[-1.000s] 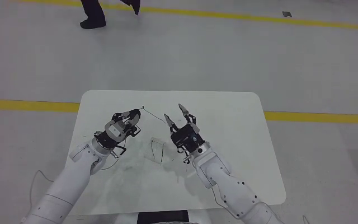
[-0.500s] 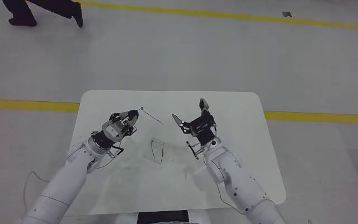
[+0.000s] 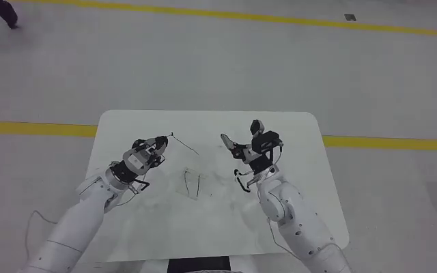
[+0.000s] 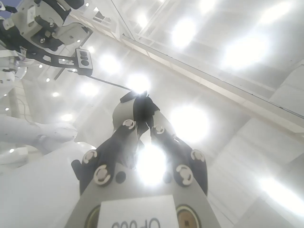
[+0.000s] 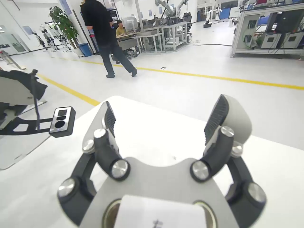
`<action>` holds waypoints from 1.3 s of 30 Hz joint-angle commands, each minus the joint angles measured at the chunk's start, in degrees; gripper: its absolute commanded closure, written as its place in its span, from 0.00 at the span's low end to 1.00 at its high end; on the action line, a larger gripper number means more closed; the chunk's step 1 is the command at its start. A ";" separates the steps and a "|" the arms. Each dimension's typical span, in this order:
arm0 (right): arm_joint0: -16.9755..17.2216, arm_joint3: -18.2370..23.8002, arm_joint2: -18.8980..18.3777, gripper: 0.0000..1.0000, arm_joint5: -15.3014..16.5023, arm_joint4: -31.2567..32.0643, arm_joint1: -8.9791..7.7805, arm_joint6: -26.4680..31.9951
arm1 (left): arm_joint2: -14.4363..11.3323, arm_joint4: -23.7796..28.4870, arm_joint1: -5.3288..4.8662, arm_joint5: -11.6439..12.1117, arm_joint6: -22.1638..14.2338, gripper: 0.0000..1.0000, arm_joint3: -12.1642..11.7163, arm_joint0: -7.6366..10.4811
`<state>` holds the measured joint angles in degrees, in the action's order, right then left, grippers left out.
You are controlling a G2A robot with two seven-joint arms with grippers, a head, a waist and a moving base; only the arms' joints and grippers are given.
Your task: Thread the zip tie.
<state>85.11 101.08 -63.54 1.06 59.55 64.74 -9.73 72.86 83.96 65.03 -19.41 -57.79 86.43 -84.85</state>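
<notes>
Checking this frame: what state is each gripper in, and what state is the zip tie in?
left gripper, jaws shut on the zip tie.
right gripper, jaws open wide, holding nothing.
zip tie, pinched near one end, strap sticking out straight toward the right gripper, no loop formed.

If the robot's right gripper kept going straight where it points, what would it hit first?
Likely nothing: ahead of the right gripper lies table, then its far edge and floor. The left gripper with the zip tie sits aside; depth is unclear.
</notes>
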 commanded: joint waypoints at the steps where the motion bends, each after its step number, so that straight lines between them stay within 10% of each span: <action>1: 0.10 -0.18 -1.86 0.00 -1.22 -5.39 0.21 -0.16 | 0.51 -0.54 -0.34 -0.07 -1.66 1.00 1.04 -0.33; 39: 0.84 0.43 -5.06 0.00 -1.08 -12.50 0.48 1.05 | 1.42 -0.41 -1.32 -0.07 -3.79 1.00 2.11 -0.72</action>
<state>85.95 101.51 -68.60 -0.02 47.05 65.22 -8.68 74.28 83.55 63.71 -19.48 -61.58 88.54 -85.57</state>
